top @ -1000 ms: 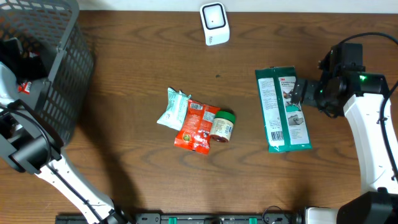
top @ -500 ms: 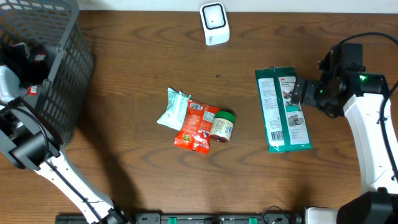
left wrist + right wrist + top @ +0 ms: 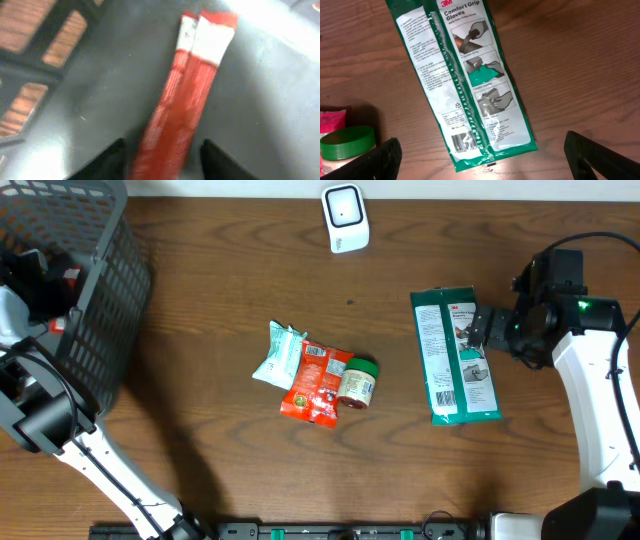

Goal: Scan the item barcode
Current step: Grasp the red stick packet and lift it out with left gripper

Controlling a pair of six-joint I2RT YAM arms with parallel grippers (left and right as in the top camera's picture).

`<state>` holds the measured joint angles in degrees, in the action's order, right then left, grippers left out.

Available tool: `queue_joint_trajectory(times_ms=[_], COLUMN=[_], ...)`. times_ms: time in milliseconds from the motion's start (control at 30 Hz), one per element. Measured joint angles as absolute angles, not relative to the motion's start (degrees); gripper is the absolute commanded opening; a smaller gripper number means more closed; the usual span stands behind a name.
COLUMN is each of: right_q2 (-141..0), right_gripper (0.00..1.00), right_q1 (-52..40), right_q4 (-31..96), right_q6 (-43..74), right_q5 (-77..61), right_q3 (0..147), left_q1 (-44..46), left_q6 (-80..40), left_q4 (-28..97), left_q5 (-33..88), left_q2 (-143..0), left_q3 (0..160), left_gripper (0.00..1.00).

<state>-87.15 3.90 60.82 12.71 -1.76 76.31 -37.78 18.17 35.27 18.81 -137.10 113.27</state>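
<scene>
Two end effectors are in view, and only one is at an item. The left end effector point(image 3: 162, 162) sits down inside the grey basket point(image 3: 110, 300), its jaws partway open on either side of a red packet point(image 3: 185, 100) that lies on the basket floor; whether they already press on it I cannot tell. The right end effector point(image 3: 485, 157) hangs wide open and empty above the green glove pack point(image 3: 465, 80) on the table point(image 3: 200, 380), well apart from the white scanner point(image 3: 345, 218) at the far edge. The likely trouble is that the packet looks thin and slick. A pinch low on its near end could let it slide out or droop on the lift, and it may snag on the basket wall. No barcode shows on the visible face, so it might reach the scanner turned the wrong way. In the left wrist view the packet's long axis runs from between the jaws up and to the right, with its white-banded end pointing away from them.
</scene>
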Motion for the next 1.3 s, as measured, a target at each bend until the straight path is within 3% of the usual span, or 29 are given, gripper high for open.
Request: queue_joint_trajectory(times_ms=[67,200,467,867,1033,1300], right_q2=[-87.2,-87.2,-87.2,-87.2,-87.2,-87.2], right_gripper=[0.99,0.99,0.99,0.99,0.99,0.99], right_q1=[3.9,3.9,3.9,3.9,3.9,3.9], right_q4=[60.8,60.8,60.8,60.8,60.8,60.8], right_q6=[12.7,12.7,12.7,12.7,12.7,12.7], right_q5=[-1.7,-1.8,-1.8,-1.8,-1.7,-1.8], right_q3=[76.3,76.3,76.3,76.3,76.3,76.3], left_q1=[-37.8,-37.8,-37.7,-34.5,-27.4,-0.1], left_q6=[18.1,15.4,8.6,-3.5,-6.9,-13.9], left_q4=[35.8,36.1,38.7,44.0,49.4,58.8], left_q5=[19.2,19.6,20.0,18.1,16.3,15.6], left_q2=[-137.1,-137.1,-132.0,-103.3,-94.8,-89.6], left_q3=[113.3,113.3,112.4,112.4,112.4,111.2], left_gripper=[0.3,0.07,0.07,0.07,0.07,0.08])
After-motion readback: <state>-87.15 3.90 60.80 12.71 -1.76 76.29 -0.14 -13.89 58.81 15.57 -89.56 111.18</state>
